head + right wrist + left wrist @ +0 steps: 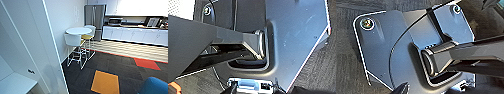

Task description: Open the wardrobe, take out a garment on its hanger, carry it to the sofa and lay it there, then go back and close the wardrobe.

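The wardrobe [30,37] takes up the left of the head view, very close, as a tall white panel with a slanting edge. Low at the left I see its white inside, with a small black hook [31,71] and a white shelf [15,83]. A corner of the bright blue sofa [155,86] shows at the lower right, across the dark carpet from the wardrobe. Both wrist views look down on my own dark plate and jointed bar, with dark carpet beneath.
A round white table [78,30] with tall white stools, one with a yellow seat [87,37], stands by the wall ahead. Beyond are a steel fridge [95,15] and a counter with white cabinets [135,33]. The carpet has an orange tile [105,82] and a red tile [147,63].
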{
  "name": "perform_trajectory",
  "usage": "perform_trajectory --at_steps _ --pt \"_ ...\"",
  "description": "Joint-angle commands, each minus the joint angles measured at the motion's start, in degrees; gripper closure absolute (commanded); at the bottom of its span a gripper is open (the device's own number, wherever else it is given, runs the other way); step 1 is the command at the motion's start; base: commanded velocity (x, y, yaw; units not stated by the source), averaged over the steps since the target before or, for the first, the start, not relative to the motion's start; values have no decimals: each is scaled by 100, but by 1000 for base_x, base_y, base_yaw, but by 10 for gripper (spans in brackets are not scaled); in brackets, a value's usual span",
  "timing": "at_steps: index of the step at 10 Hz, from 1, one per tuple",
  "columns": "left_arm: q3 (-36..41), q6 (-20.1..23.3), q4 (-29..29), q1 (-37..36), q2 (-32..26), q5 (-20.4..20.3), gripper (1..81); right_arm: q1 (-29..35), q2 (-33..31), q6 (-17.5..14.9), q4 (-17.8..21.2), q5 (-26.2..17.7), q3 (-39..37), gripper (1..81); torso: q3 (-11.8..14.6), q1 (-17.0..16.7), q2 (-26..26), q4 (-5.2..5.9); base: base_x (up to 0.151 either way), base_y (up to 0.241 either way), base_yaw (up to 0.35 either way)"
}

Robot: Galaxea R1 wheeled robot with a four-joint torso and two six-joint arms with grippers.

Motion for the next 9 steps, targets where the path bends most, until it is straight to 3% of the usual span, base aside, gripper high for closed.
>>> perform_trajectory --at_steps 1,9 --pt "-6 10 66 -126 -76 190 10 131 -172 25 2 -266 -58 10 0 0 0 0 0 0 282" --pt "-6 10 39 -82 -120 199 10 140 -374 104 54 -257 -488 10 0 -2 0 0 0 0 285"
